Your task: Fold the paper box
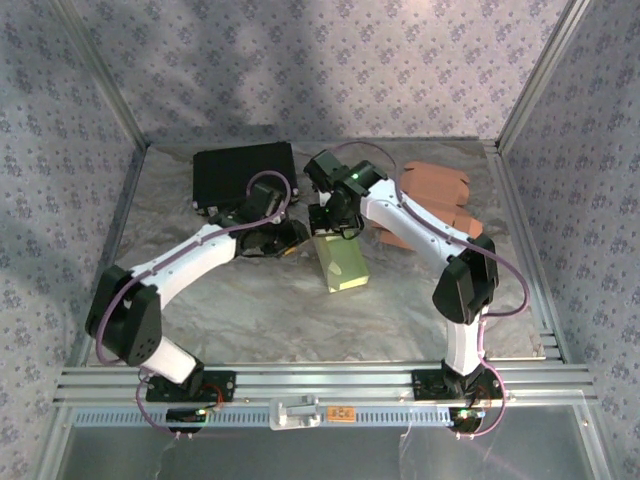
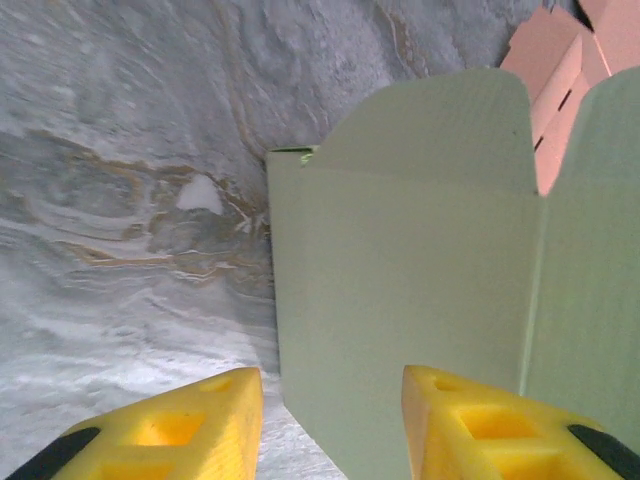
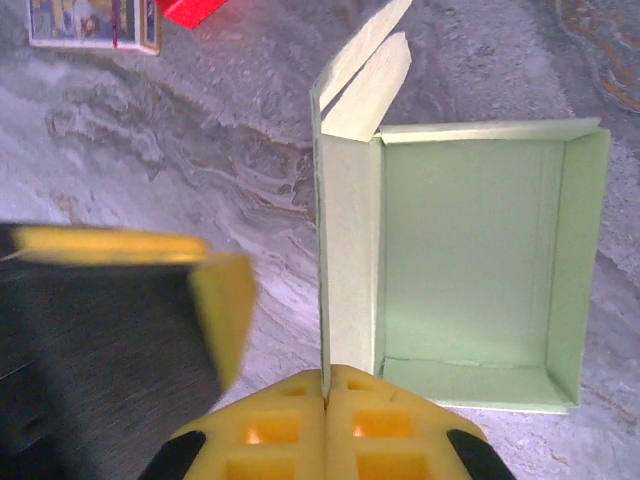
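From above, the paper box (image 1: 340, 262) is lying mid-table, the right gripper (image 1: 331, 225) covering its far edge, so the grip itself is staying hidden. At the left wrist, the left gripper (image 2: 330, 425) is standing spread, the box's right side running off-frame. At the right wrist, the fingers (image 3: 385, 435) are pinching one thin wall; pulling sideways is likely risking a crease or tear

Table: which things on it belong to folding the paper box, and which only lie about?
For the job:
green paper box
right fingers, shut on its wall
left fingers, open, close to it

Lying about:
black case
brown cardboard pieces
red item
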Motion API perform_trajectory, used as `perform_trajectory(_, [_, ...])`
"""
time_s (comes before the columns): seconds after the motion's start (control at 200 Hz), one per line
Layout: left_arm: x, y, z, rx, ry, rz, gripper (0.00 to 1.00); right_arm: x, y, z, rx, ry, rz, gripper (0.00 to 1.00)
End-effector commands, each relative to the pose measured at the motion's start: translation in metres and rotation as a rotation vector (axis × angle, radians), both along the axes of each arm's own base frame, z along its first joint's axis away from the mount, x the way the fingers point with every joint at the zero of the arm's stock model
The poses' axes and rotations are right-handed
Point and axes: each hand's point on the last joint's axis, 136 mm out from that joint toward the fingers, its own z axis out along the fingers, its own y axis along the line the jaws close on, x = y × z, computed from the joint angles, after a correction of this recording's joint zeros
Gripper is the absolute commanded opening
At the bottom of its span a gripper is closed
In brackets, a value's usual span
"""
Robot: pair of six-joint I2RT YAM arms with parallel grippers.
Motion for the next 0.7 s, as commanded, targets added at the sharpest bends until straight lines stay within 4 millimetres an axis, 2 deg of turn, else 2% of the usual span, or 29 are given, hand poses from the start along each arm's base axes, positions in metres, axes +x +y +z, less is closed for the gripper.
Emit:
perform_trajectory(0.0, [-0.009,0.03,0.04,0.096,-0.106,0.023,0.42,0.015,-0.015,0.028,0.065,-0.017,-0.289,0.0])
perform_trajectory(0.165, [-0.029,0.056,0.055,0.133,-0.153,0.033,0.42,0.02,-0.038,0.035,0.133,0.019,-0.7,0.0])
perform_trajectory(0.245, [-0.044,0.067,0.05,0.15,-0.13,0.021,0.42,0.023,-0.056,0.038,0.149,0.014,-0.945,0.0])
perform_trajectory(0.305, [-0.053,0.072,0.048,0.153,-0.121,0.013,0.42,0.01,-0.072,0.034,0.079,0.048,-1.109,0.0])
perform_trajectory(0.36, [-0.059,0.076,0.047,0.152,-0.117,0.005,0.42,0.001,-0.078,0.03,0.024,0.101,-1.217,0.0])
perform_trajectory(0.455, [-0.069,0.082,0.046,0.141,-0.105,-0.01,0.42,-0.002,-0.08,0.032,-0.044,0.134,-1.328,0.0])
perform_trajectory(0.525, [-0.075,0.085,0.045,0.134,-0.093,-0.022,0.42,-0.007,-0.078,0.024,-0.1,0.191,-1.423,0.0])
perform_trajectory(0.695, [-0.086,0.09,0.042,0.127,-0.074,-0.055,0.42,0.005,-0.065,0.007,-0.063,0.218,-1.507,0.0])
